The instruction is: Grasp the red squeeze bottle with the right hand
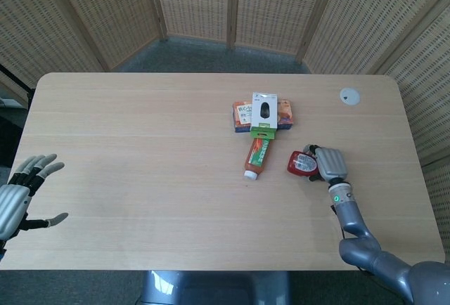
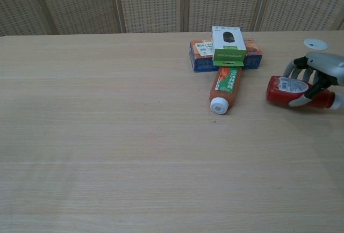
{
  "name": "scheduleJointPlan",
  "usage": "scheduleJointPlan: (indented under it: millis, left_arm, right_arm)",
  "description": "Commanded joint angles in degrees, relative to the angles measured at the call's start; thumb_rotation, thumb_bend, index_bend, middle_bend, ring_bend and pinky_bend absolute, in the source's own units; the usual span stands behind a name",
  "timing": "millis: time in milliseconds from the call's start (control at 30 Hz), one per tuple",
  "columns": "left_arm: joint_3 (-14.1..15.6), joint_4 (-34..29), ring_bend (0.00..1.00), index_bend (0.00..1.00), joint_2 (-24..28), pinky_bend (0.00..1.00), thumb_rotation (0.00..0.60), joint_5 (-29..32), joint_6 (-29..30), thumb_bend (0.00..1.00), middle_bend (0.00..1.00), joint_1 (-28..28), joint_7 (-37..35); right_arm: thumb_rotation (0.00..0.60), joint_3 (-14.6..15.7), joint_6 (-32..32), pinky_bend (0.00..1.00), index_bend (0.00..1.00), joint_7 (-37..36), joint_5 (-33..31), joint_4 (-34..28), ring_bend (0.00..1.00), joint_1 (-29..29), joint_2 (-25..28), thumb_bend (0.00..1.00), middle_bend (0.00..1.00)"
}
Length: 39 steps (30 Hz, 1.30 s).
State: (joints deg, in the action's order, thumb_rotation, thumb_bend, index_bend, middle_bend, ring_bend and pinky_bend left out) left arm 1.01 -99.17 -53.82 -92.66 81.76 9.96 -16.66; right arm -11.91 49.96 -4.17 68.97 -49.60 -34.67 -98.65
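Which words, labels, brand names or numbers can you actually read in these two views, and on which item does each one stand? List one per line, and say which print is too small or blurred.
None reads with certainty.
White and green box: a line on the green strip, too small.
Orange and blue box: characters on a white patch, blurred.
Orange bottle: green label, unreadable.
Red squeeze bottle in the right hand: white label, blurred.

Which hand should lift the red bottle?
The right hand: its fingers are already wrapped around the red bottle. The left hand sits open at the table's far edge.
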Motion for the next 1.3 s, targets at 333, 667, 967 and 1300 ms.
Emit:
scheduleJointPlan:
  millis: [333, 667, 967, 1300]
  left_arm:
    - [0.2, -0.9, 0.0, 0.15, 0.3, 0.0, 0.6, -0.6, 0.4, 0.0, 0.01, -0.2, 0.7]
    - [0.7, -1.5, 0.0, 0.15, 0.5, 0.0, 0.6, -1.6, 1.9, 0.0, 0.01, -1.1, 0.9]
    - [1.2, -1.5, 0.0, 0.15, 0.5, 0.0, 0.6, -1.8, 3.2, 0.0, 0.01, -2.4, 0.9]
    - [0.9, -0.9, 0.0, 0.15, 0.1, 0.0, 0.6, -1.6, 2.8, 0.0, 0.01, -2.2, 0.4]
  right_arm:
    - [0.6, -6.0, 11.4, 0.63, 0.57, 1.2, 1.3, -22.1, 0.57, 2.7, 16.0, 0.13, 0.61]
    - [0.6, -12.7, 18.2, 0.63, 0.57, 0.0, -0.4, -36.2, 0.57, 4.9, 27.1, 0.12, 0.61]
    - [0.6, -14.4, 21.4, 0.63, 0.57, -0.5, 0.1, -42.9, 0.58, 6.0, 32.1, 0.12, 0.61]
    - [0.6, -13.5, 21.7, 0.63, 0.58, 0.0, -0.6, -44.4, 0.58, 6.1, 33.1, 0.12, 0.62]
